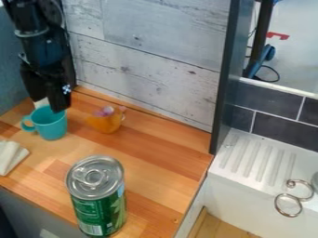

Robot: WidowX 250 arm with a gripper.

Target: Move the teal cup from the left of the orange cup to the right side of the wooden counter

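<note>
The black gripper (51, 93) hangs at the upper left, pointing down, with its lower end over the back rim of a turquoise mug (51, 125). Whether it touches the mug cannot be told. The mug stands upright on the wooden counter, its handle to the left. Something white (40, 102) shows just behind the mug, partly hidden by the gripper. Right of the mug is a small orange cup (107, 122) with something pinkish at its top. A large green can (99, 211) with a silver lid stands upright near the counter's front edge.
A pale folded cloth (10, 155) lies at the left edge of the counter (158, 155). Whitewashed boards (149, 56) rise behind, ending at a dark upright panel (225, 79). At the right are a white ribbed drainboard (258, 160) and curled metal rings (288, 205).
</note>
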